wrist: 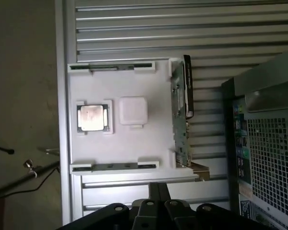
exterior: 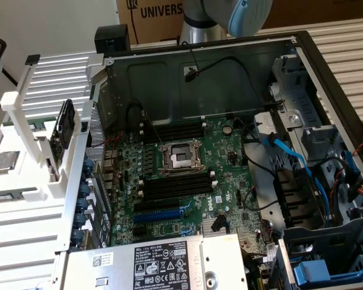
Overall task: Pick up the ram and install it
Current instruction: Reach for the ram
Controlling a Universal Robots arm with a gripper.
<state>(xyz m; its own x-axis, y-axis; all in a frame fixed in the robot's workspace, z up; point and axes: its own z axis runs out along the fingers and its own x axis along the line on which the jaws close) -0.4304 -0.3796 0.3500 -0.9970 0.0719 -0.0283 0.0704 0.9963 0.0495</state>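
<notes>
Fingers (wrist: 155, 192) closed and empty above the surface; the ram (wrist: 116, 166) stands on its long edge in the white tray's (wrist: 134, 143) nearer edge slot, just ahead, long axis crosswise to them.

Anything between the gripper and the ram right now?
Nothing visible. In the wrist view the ram lies uncovered in the edge of the white tray nearest the gripper, with clear space between them. The CPU sits apart, further in on the tray.

A robotics lab: opened computer case (exterior: 199, 78) on slatted aluminium table (exterior: 345, 42), carton (exterior: 151, 15) behind.
</notes>
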